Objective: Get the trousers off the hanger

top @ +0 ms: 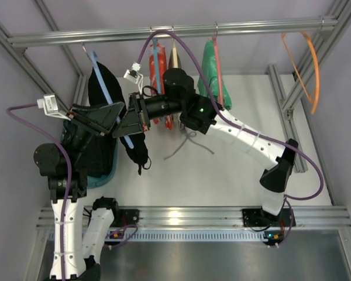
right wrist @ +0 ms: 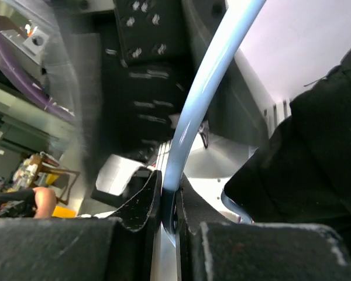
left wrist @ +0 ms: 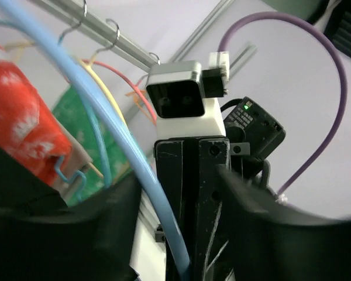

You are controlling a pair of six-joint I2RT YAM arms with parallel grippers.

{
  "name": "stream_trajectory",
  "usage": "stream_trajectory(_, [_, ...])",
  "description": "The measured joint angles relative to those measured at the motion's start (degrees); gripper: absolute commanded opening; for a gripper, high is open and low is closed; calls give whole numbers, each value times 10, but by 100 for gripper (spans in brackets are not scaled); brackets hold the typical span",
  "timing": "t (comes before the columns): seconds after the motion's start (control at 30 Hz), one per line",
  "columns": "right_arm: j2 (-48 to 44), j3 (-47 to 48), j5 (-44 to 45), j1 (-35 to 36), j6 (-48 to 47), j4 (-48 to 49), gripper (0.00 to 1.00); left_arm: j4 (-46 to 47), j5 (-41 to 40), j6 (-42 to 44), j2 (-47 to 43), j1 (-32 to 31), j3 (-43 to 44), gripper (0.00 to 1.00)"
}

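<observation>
Blue plastic: the hanger [top: 96,63] is a slim, smooth, pale rod. Its metal hook sits on the rail [top: 164,32] at far left, and its arm slopes down toward the near right.
Hanger and right fingers: the right gripper [right wrist: 167,199] is closed tight on the rod. The rod runs down from above into the narrow slit between the two dark pads.
Hanger and left fingers: the left gripper [left wrist: 180,193] has its jaws standing apart. The rod passes through the gap, just beside the left-hand finger. I cannot tell whether it touches that finger, and nothing is pinched.
Two grippers: they meet nose to nose over the left part of the table [top: 222,170], with the rod between them.
Trousers: the trousers [top: 105,85] are black, soft and matte. They are draped on the hanger in a long folded bundle. One mass lies far left behind the left gripper, and one end hangs nearer, below the right gripper.
Trousers and fingers: in the right wrist view the cloth bulges just to the right of the closed fingers and is not between them.
Rail: ribbed bare aluminium bar, running left to right.
Red garment [top: 158,73]: hangs on a second blue hanger, right of the trousers.
Green garment [top: 210,70]: hangs further right on a pink hanger.
Orange hanger [top: 313,70]: thin wire-like loop, bare, at far right.
</observation>
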Motion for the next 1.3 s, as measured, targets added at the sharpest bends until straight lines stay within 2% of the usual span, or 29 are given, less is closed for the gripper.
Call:
stream_trajectory(0.07, [-15,-20,-4,-7,3,-13,0,-2,-2,37,-13,0,0,74])
stream_trajectory(0.13, [-35,-44,-11,-16,8,-24,0,-25,-5,80,-30,0,1,89])
stream_trajectory(0.17, [-44,-54,-13,-20,10,-28,0,-34,-6,101,-40,0,2,93])
stream_trajectory(0.43, [-95,-95,-31,-42,31,-30,0,-169,-38,311,-115,0,29,96])
stream_trajectory(0.63, [-118,-117,-58,-45,45,-14,0,-290,0,542,-144,0,36,95])
stream_trajectory(0.83, [-123,-131,-84,-45,61,1,0,-332,50,681,-122,0,37,98])
stream_trajectory(1.03, [-123,-132,-100,-40,66,14,0,-325,97,725,-90,0,28,98])
stream_trajectory(1.3, [-123,-135,-111,-24,76,26,0,-261,87,692,-90,0,6,98])
